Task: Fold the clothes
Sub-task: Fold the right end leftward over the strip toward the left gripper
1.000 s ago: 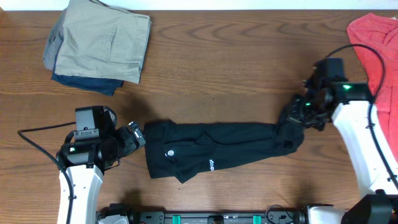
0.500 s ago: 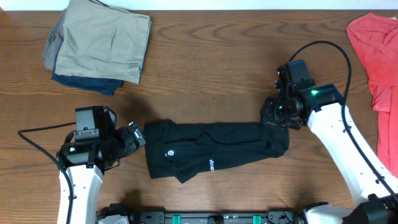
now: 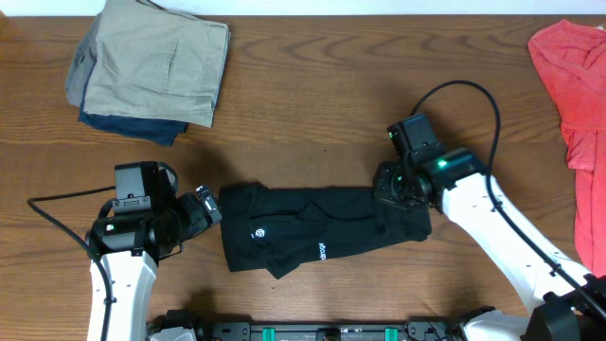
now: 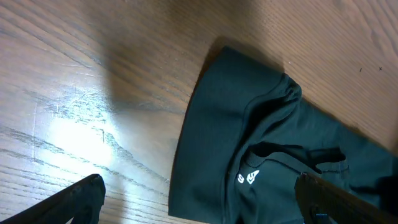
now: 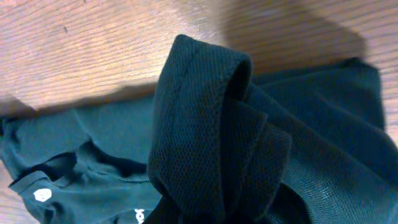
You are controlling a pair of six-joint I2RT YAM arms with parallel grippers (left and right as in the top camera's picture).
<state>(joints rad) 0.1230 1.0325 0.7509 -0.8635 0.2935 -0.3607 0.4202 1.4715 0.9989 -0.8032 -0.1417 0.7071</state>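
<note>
The black T-shirt point(image 3: 303, 237) lies as a long strip mid-surface point(image 3: 312, 114), with the right gripper point(image 3: 389, 193) pinching its right end and the left gripper point(image 3: 204, 210) wide open just off the left end. I'd carry that end low and straight across, then lay it down around the middle of the strip. The right wrist view shows the pinched end bunched double, which overhead hides.

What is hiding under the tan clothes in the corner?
A dark blue garment peeks out beneath the folded tan clothes, along their lower edge. Most of it is covered, so its kind cannot be told.
</note>
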